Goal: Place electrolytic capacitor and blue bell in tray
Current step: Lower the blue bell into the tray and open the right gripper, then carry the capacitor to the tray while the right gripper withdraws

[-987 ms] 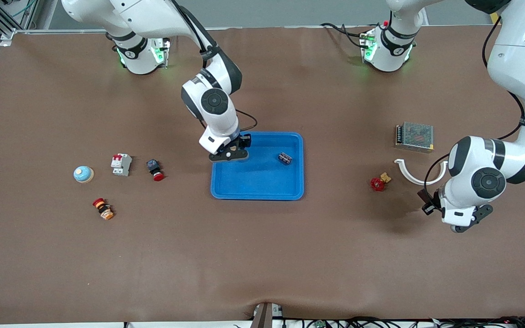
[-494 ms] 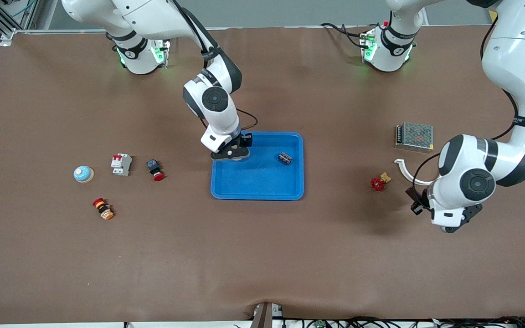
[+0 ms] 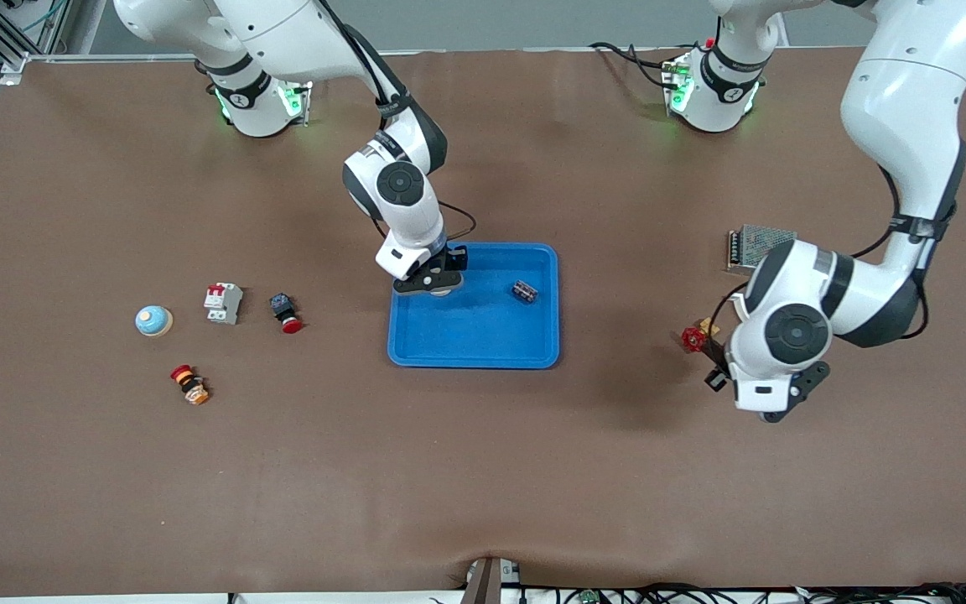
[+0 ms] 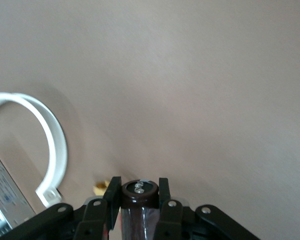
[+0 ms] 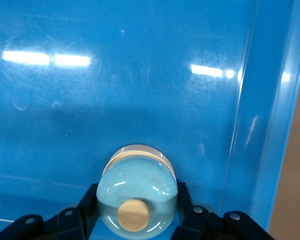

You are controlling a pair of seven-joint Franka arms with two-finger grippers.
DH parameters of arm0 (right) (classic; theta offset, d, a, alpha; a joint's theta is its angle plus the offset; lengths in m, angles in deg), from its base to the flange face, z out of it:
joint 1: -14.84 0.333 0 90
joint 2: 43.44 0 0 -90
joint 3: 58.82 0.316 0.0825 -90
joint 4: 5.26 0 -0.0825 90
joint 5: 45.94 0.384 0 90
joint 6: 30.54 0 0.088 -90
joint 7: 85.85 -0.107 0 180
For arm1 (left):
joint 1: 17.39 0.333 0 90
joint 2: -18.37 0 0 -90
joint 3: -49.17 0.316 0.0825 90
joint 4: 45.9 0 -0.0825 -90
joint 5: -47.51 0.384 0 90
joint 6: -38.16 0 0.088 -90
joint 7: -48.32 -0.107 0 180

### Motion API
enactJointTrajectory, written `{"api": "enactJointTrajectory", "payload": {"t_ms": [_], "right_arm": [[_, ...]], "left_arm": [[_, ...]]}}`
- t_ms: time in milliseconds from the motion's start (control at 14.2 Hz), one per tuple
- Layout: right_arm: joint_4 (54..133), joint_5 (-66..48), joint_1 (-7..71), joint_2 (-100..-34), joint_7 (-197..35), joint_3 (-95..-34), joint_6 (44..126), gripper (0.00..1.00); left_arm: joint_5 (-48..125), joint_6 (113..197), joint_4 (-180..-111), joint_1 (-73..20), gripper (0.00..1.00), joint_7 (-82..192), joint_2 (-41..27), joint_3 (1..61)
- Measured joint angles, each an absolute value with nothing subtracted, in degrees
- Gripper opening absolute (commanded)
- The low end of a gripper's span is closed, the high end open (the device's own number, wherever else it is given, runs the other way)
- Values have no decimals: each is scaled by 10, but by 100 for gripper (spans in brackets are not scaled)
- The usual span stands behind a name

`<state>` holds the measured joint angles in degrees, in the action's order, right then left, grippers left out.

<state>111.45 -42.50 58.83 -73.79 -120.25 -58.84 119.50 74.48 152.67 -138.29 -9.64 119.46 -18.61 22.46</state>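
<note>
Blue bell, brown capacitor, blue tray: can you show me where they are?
blue bell [image 5: 137, 187], right wrist view, its dome.
capacitor [image 4: 139, 192], left wrist view, its top end.
tray [image 3: 483, 362], front view, its near rim.

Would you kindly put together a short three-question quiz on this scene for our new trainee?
1. True or false: the right gripper holds a blue bell over the tray.
2. What is in the left gripper jaws? A) a screwdriver B) an electrolytic capacitor C) nothing
3. Fill in: the second blue bell sits on the table toward the ___ arm's end.
Key: 1 true; 2 B; 3 right.
</note>
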Motion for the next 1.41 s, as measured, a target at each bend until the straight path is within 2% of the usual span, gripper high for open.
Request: {"api": "enactJointTrajectory", "payload": {"t_ms": [71,141,282,776,987,1199,1411], "right_arm": [[1114,-425,588,-738,-1203,-588,1195,47],[1114,-425,588,-738,-1203,-588,1195,54],[1114,-425,588,-738,-1203,-589,1195,100],[1110,-425,589,-728,-1202,-589,1175,100],[1075,-425,580,-658,-1167,-601,1015,100],[1030,-426,526,-559,-1068,-606,841,100],[1017,-446,469,-500,-960,-610,764,100]], "left_arm": [[745,1526,-1380,-108,0,1208,-186,224],[745,1526,-1379,-117,0,1221,-186,224],[739,1526,-1377,-138,0,1251,-186,224],[684,1531,-1377,-233,0,1363,-187,223],[681,1570,-1376,-282,0,1406,-197,224],[681,1597,-1363,-318,0,1454,-217,225],[681,1619,-1333,-341,0,1493,-248,226]]}}
